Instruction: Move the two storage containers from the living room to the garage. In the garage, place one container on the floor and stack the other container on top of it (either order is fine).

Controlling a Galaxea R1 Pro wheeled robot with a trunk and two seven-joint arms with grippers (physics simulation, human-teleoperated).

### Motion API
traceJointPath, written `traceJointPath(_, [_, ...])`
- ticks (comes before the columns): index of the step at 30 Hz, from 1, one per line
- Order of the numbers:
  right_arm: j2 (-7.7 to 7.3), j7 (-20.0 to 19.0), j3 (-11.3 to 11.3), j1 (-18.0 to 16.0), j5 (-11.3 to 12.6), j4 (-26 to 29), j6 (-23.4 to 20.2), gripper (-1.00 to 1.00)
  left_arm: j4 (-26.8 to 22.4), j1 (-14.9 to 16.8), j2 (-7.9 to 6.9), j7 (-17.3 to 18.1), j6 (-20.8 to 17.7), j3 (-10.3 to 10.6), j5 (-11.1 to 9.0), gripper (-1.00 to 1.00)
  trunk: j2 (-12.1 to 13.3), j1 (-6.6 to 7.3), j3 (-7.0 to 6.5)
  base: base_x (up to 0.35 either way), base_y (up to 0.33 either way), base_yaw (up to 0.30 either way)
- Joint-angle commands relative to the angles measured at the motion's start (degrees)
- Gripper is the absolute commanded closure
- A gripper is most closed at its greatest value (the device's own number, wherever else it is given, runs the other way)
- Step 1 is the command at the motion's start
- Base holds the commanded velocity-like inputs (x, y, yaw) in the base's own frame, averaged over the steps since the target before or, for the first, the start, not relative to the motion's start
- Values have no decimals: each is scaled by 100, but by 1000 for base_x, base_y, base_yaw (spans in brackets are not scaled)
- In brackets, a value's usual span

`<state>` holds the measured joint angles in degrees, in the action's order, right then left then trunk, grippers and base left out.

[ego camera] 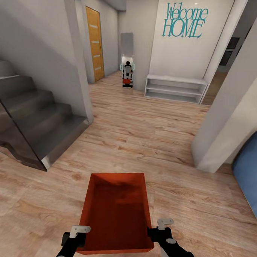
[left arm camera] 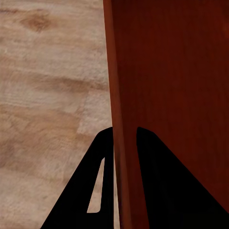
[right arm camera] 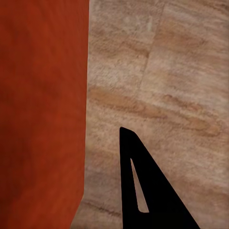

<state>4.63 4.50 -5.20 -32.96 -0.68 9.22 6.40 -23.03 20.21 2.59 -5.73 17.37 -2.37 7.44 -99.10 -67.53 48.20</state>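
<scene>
Presently, item one: shallow orange-red rectangular plastic storage container [ego camera: 116,212], topless, carried low at six o'clock in the head view, above the light wood-plank floor [ego camera: 151,133].

Left gripper [ego camera: 74,238]: in the left wrist view its black fingers [left arm camera: 157,186] straddle the tub's near-left wall, one each side, closed on it.

Right gripper [ego camera: 159,232]: at the tub's near-right corner; the right wrist view shows one finger [right arm camera: 152,195] outside the wall, the other hidden, so its grip cannot be confirmed.

Surroundings: dark grey staircase [ego camera: 27,115] at ten o'clock, white low shelf unit [ego camera: 175,89] under teal "Welcome HOME" lettering [ego camera: 185,21] at one o'clock, mustard-yellow door [ego camera: 95,42] at eleven.

Handling advice, as judgement: transit step, garage not in sight. Keep the tub level, both arms at matched height, and steer mid-hallway, away from the stair edge and grey pillar [ego camera: 223,111] at two o'clock.
</scene>
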Motion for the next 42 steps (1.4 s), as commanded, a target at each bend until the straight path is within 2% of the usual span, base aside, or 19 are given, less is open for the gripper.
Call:
traceJointPath(1, [-15, 77, 54, -8, -29, 1, 18, 100, 9, 0, -21, -78, 23, -35, 20, 100, -2, 1, 4, -65, 0, 0])
traceJointPath(42, [-15, 77, 54, -8, -28, 1, 19, 100, -9, 0, -21, -82, 28, -35, 14, 100, -2, 1, 4, -5, 0, 0])
